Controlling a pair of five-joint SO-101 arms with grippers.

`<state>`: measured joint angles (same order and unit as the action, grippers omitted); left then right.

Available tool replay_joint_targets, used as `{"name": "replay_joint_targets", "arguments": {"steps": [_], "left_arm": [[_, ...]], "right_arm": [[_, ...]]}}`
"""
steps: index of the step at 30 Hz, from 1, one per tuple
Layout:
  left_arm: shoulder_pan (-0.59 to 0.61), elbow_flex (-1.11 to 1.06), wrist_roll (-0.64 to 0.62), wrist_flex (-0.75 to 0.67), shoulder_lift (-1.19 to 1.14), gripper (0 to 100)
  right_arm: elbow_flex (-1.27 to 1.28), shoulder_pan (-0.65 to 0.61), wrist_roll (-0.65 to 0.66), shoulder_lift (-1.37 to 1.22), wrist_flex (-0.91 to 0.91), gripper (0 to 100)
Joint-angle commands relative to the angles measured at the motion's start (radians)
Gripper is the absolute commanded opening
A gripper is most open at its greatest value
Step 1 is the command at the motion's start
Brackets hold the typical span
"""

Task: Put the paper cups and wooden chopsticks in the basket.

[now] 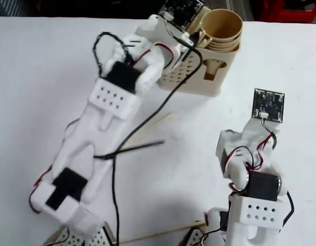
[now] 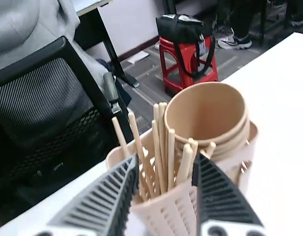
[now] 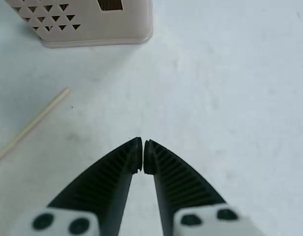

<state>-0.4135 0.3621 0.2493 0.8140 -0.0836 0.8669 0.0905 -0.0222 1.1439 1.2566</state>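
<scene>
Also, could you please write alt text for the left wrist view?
The open left tool hangs above the basket, which holds upright chopsticks and stacked cups. A chair and red stool stand behind.

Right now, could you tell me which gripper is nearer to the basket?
Left. The left gripper is open right over the basket; the right gripper is shut above the table, apart from the basket.
</scene>
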Motion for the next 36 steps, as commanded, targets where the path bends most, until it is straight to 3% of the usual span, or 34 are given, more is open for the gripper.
{"name": "replay_joint_targets", "arguments": {"steps": [1, 7, 23, 29, 36], "left_arm": [[0.004, 0.063, 0.008, 0.146, 0.157, 19], [0.004, 0.061, 0.008, 0.324, 0.225, 19], [-0.041, 0.008, 0.009, 0.753, 0.458, 19], [-0.062, -0.241, 0.011, 0.729, 0.581, 19], [-0.061, -0.654, 0.06, 0.537, 0.816, 19]], "right_arm": [[0.017, -0.005, -0.008, 0.013, -0.047, 1.9], [0.092, -0.005, -0.008, 0.013, -0.153, 1.9], [0.118, -0.05, -0.008, 0.013, -0.157, 1.9], [0.12, -0.05, -0.008, 0.013, -0.157, 1.9], [0.12, -0.05, -0.006, 0.013, -0.157, 1.9]]}}
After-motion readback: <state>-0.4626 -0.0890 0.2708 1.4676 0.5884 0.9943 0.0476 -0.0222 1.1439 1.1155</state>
